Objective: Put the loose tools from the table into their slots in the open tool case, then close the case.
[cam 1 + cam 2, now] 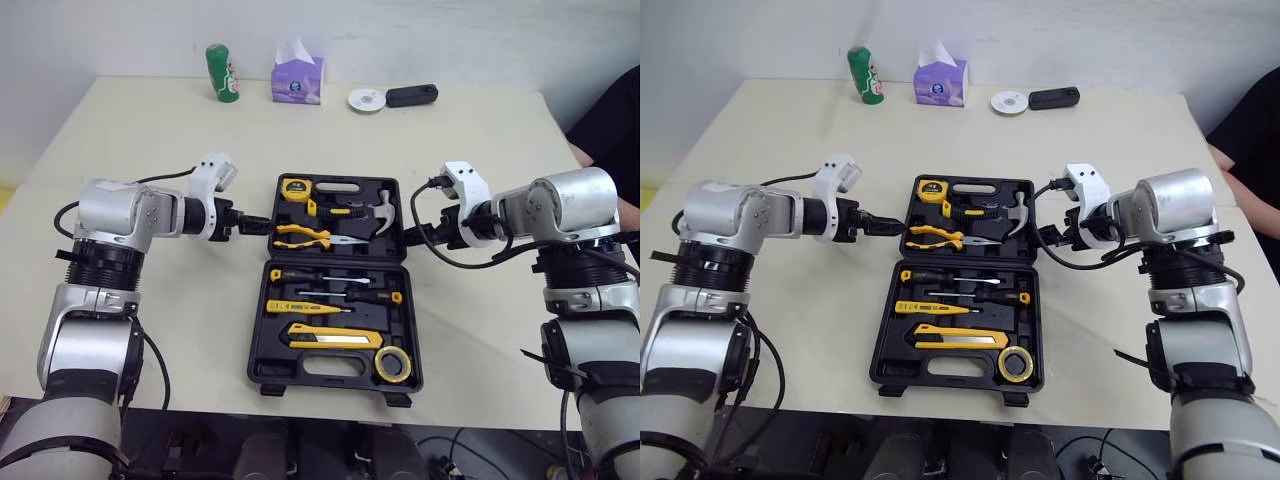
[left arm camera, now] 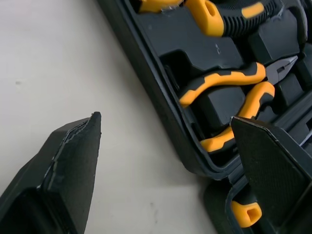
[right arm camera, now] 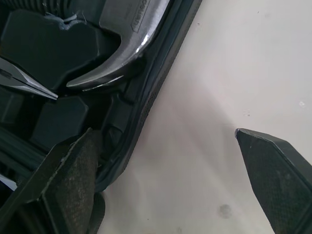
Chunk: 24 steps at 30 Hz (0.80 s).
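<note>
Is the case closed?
No, the case lies open flat on the table, with the hammer and pliers showing in its far half.

Clad in rounded silver-grey shells on the left arm and the right arm, with black ribbed rings at the joints. Fitted with a white wrist housing on each side. Wired with black cables looping along both forearms. Bound with thin black ties lower down. Ended by a left gripper and a right gripper of two black wedge-shaped fingers, rough-surfaced, with worn grey edges.
</note>
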Each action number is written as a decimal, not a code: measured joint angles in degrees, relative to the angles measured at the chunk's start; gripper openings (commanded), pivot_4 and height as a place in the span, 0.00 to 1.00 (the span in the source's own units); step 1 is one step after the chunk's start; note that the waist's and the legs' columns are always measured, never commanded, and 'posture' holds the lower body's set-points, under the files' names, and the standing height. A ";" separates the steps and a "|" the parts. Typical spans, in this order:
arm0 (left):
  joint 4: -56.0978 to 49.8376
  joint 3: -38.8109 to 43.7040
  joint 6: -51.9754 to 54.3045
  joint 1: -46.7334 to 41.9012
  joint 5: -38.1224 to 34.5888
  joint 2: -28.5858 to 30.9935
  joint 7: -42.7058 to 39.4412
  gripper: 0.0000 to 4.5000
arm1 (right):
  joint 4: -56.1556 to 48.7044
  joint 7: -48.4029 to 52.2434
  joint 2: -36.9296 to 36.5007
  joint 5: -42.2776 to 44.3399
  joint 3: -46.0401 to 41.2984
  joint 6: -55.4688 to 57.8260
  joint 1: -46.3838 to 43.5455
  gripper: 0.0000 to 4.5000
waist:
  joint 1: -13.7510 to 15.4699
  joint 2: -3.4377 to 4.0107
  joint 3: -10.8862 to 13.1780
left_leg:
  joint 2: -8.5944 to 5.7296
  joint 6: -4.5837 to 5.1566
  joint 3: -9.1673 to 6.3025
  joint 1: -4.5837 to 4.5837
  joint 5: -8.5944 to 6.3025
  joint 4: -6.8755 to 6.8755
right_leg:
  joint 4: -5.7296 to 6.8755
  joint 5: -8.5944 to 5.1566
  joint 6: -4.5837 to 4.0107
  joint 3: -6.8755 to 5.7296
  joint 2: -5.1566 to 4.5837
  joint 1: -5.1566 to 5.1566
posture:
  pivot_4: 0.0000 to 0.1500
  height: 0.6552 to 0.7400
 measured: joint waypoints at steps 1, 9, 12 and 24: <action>0.11 -0.61 0.03 0.00 0.38 -0.01 -0.22 0.99 | 0.00 -0.22 0.14 0.01 -0.04 -0.09 0.00 1.00 | -0.06 0.00 0.00 | 0.00 0.00 0.01 0.00 0.00 0.00 | 0.00 0.00 0.00 0.00 0.01 0.00 | 1.00 1.00; 5.37 -1.31 -3.53 -0.56 3.45 -1.22 -0.40 0.99 | -0.12 -4.29 3.32 0.00 -2.70 -0.25 1.74 1.00 | -0.34 0.00 0.00 | 0.00 -0.01 0.00 0.00 0.04 0.01 | 0.05 0.00 0.00 0.00 -0.02 -0.01 | 1.00 1.00; 7.29 -1.27 -4.89 -1.42 4.41 -2.43 -0.12 0.99 | -0.14 -5.37 4.05 0.01 -3.54 -0.42 2.12 1.00 | -0.34 0.00 0.00 | -0.01 0.00 0.00 0.00 0.04 0.01 | 0.06 0.00 0.00 0.00 -0.02 -0.01 | 1.00 1.00; 11.48 -0.45 -7.12 -3.40 7.67 -4.27 -0.09 0.99 | -0.15 -8.22 5.10 -0.02 -4.06 -1.23 2.41 1.00 | -0.93 0.00 0.00 | -0.01 0.00 0.01 0.01 0.04 0.01 | 0.08 0.00 0.00 0.00 -0.02 -0.01 | 1.00 1.00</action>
